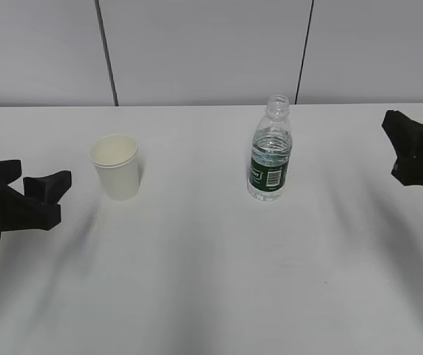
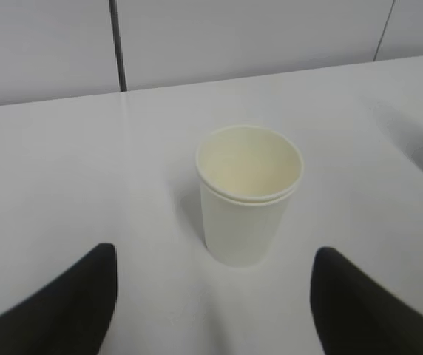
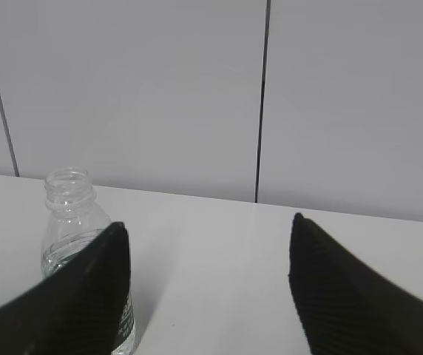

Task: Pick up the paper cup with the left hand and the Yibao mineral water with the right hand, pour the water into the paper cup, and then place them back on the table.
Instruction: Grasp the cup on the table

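The off-white paper cup (image 1: 115, 166) stands upright and empty on the white table (image 1: 211, 288), left of centre. The uncapped Yibao bottle (image 1: 271, 151), with its dark green label, stands upright right of centre with some water in it. My left gripper (image 1: 58, 196) is open and empty, low over the table just left of the cup. In the left wrist view the cup (image 2: 247, 196) stands straight ahead of the open left gripper (image 2: 214, 251). My right gripper (image 1: 393, 146) is open and empty at the far right, well apart from the bottle. In the right wrist view the bottle (image 3: 67, 214) is off to the left, partly behind the left finger of the right gripper (image 3: 208, 222).
A grey panelled wall (image 1: 197, 44) with dark seams runs along the table's far edge. White tabletop lies between the cup and the bottle and in front of both.
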You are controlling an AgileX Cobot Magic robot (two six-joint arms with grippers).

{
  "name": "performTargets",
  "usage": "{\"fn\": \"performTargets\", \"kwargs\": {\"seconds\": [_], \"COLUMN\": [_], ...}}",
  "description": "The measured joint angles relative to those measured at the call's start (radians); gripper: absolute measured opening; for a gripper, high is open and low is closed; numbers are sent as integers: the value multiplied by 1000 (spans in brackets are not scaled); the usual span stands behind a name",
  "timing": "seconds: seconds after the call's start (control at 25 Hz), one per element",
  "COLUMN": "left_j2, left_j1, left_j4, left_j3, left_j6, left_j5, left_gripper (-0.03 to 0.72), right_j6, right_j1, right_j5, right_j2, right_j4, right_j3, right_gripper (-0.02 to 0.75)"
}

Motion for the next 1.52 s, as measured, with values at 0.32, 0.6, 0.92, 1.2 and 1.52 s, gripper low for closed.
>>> {"fn": "performTargets", "kwargs": {"seconds": [0.32, 0.6, 0.92, 1.2, 1.52], "left_j2": [16, 93, 249, 387, 418], "left_j1": [0, 0, 0, 0, 0], "left_j4": [33, 36, 49, 129, 119], "left_j3": [3, 3, 3, -10, -85], "left_j6": [0, 0, -12, -55, -60], "left_j5": [-50, -166, -338, -343, -344], "left_gripper": [496, 496, 496, 558, 608], "right_j6": [0, 0, 17, 51, 97], "right_j1": [0, 0, 0, 0, 0], "right_j5": [0, -2, -65, -198, -202], "right_j2": [2, 21, 145, 229, 256], "right_j4": [0, 0, -27, -161, -190], "right_j3": [-1, -1, -1, -4, -4], "right_gripper": [499, 499, 499, 499, 499]}}
